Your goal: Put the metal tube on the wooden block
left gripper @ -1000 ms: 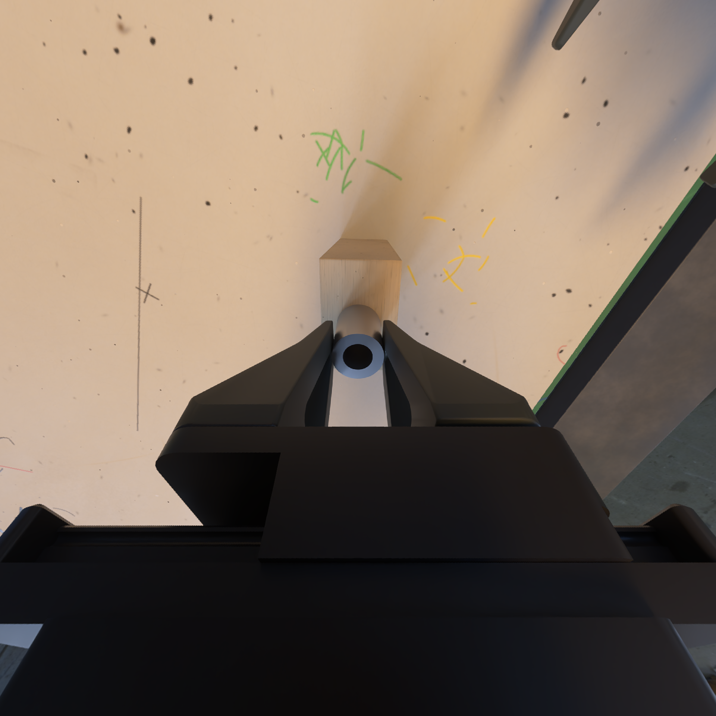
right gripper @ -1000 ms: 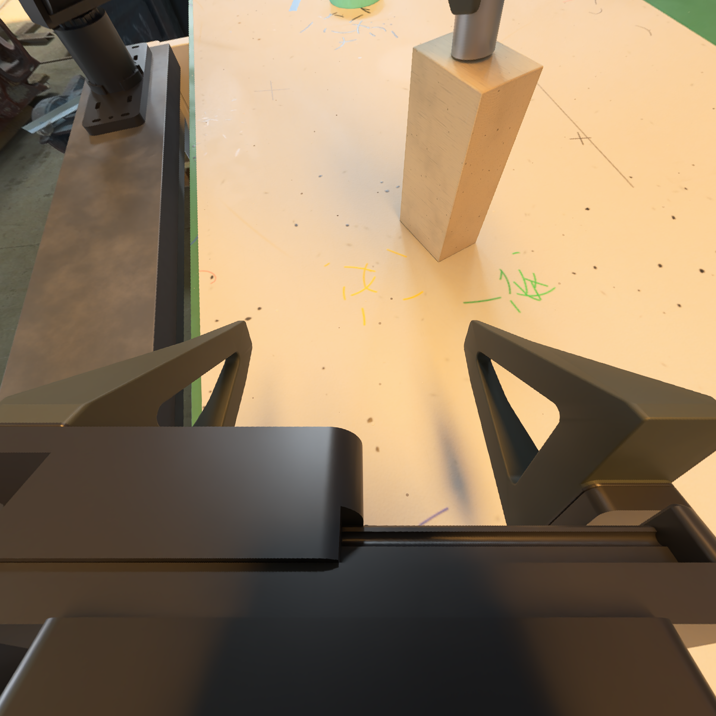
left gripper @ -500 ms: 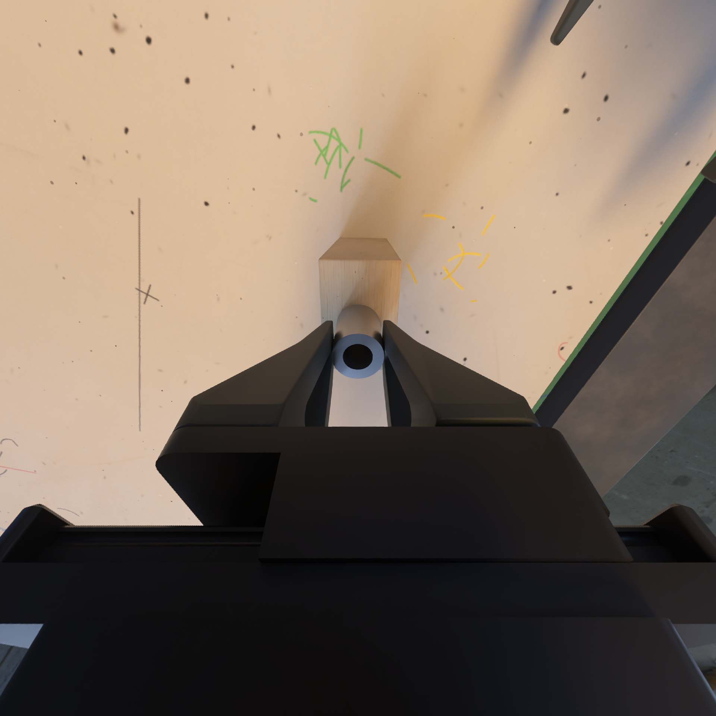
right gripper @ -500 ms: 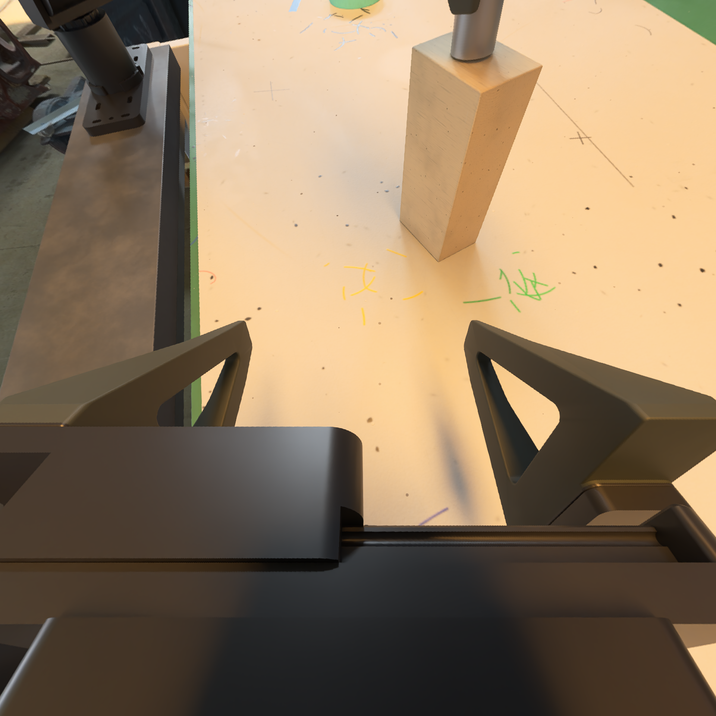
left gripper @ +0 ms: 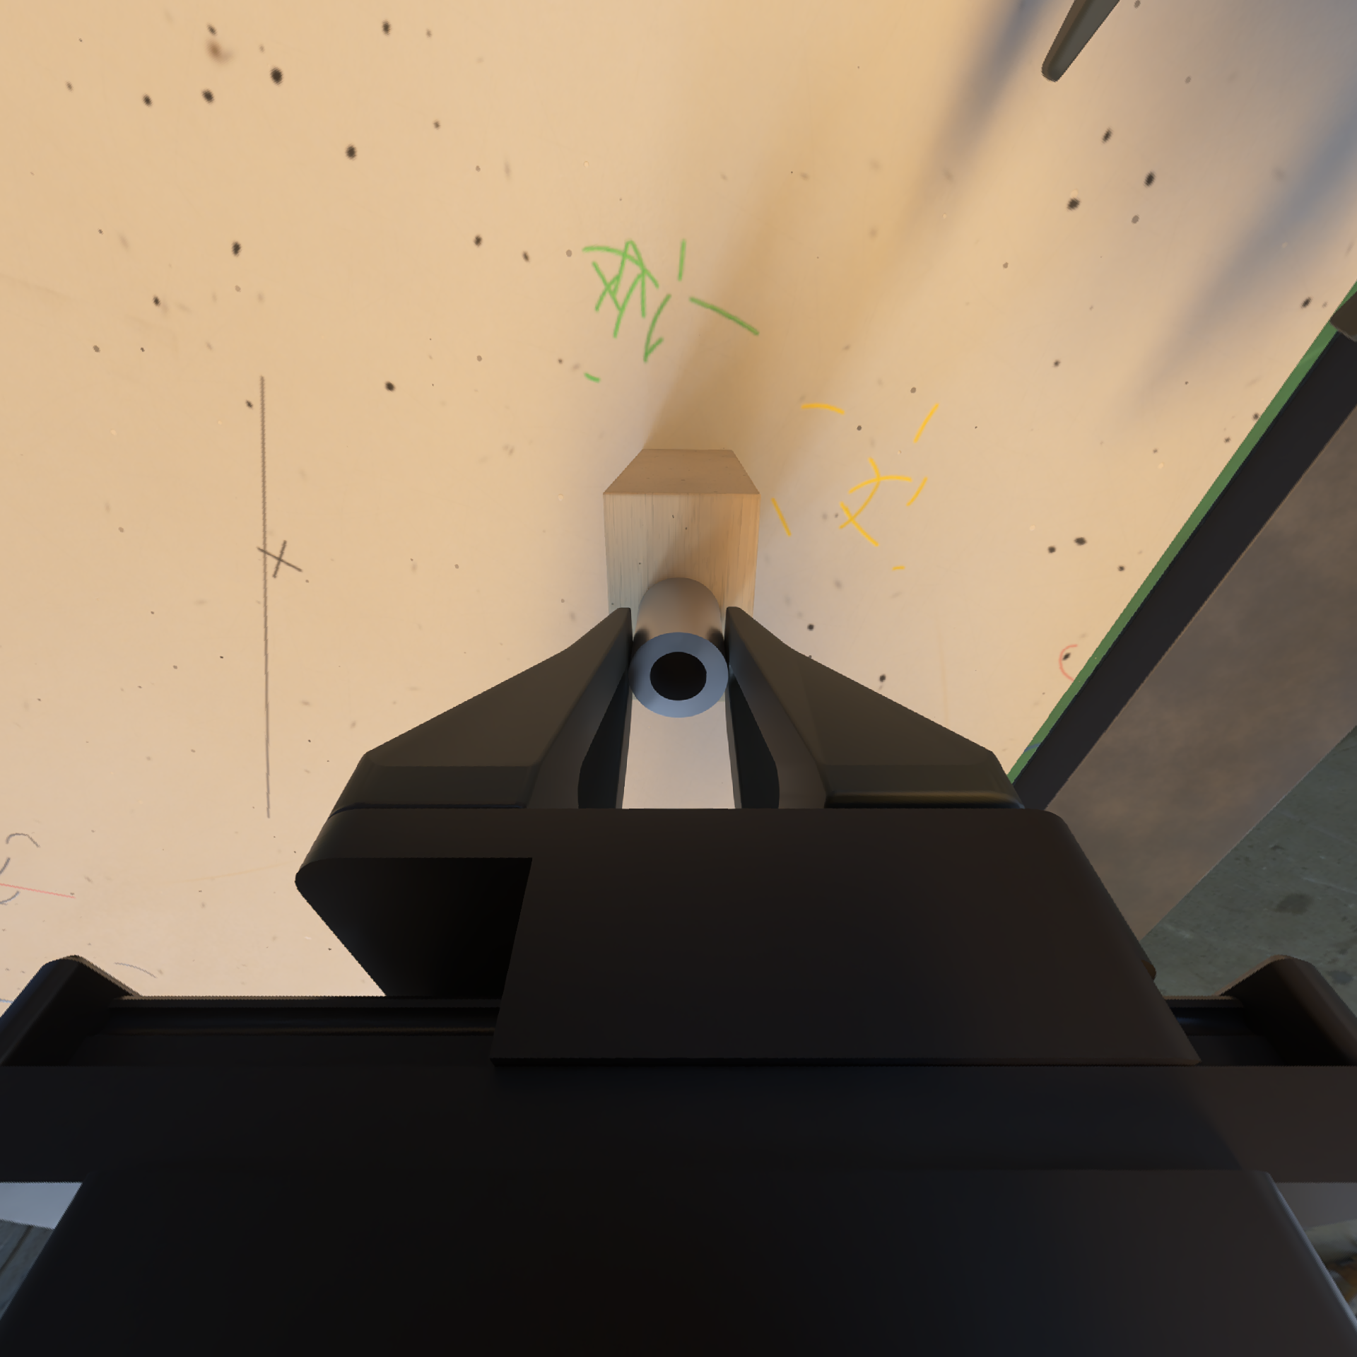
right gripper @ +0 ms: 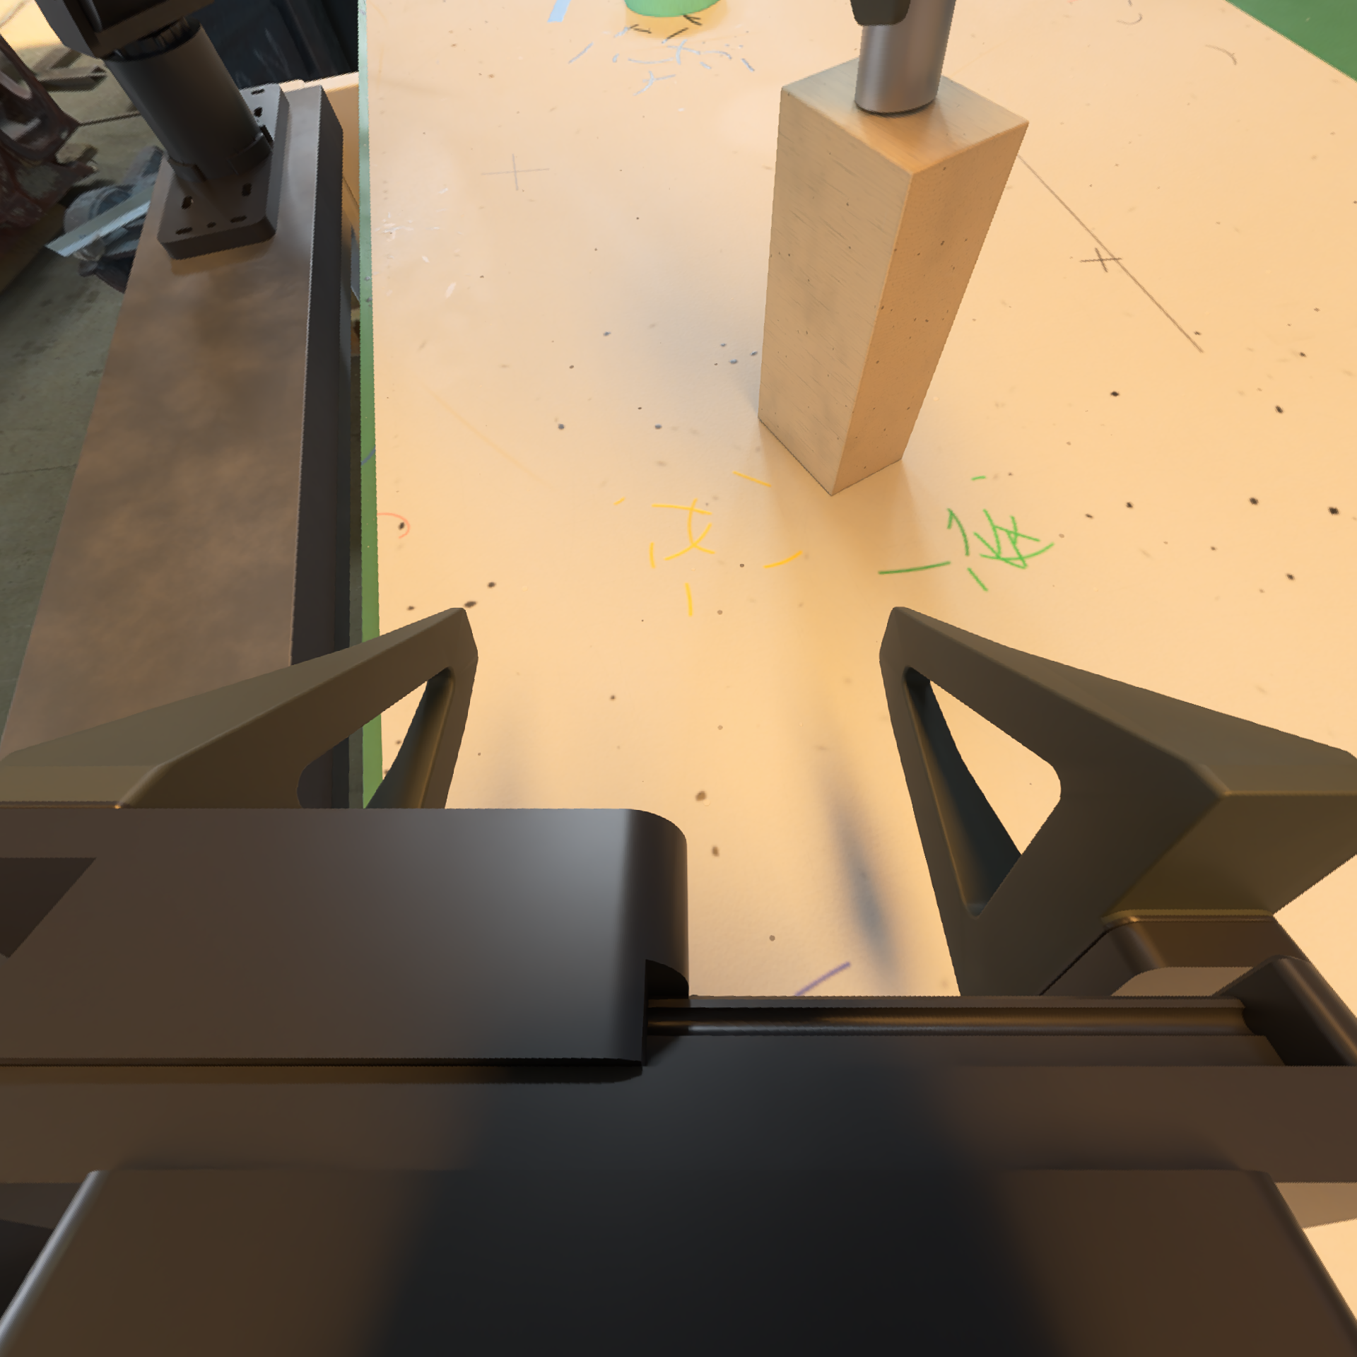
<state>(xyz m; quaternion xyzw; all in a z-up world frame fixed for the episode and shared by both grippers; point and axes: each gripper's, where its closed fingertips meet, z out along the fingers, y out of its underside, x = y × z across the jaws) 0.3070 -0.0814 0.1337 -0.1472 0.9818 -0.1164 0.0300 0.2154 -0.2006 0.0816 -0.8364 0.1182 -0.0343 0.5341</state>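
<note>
Metal tube (left gripper: 677, 646) stands upright on the wooden block (right gripper: 852, 294), mid-table.
Left gripper (left gripper: 677, 661) clamps its upper end; right gripper (right gripper: 679, 646) spread, empty. Rigid, smooth, likely slippery: hold the sides.

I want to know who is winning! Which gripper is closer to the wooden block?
Left. The left gripper holds the metal tube right above the wooden block; the right gripper is open, well short of it.

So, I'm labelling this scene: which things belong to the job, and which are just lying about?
In the job:
metal tube
wooden block
left gripper, shut on the tube

Lying about:
green object at the table's far edge
right gripper, open
</note>
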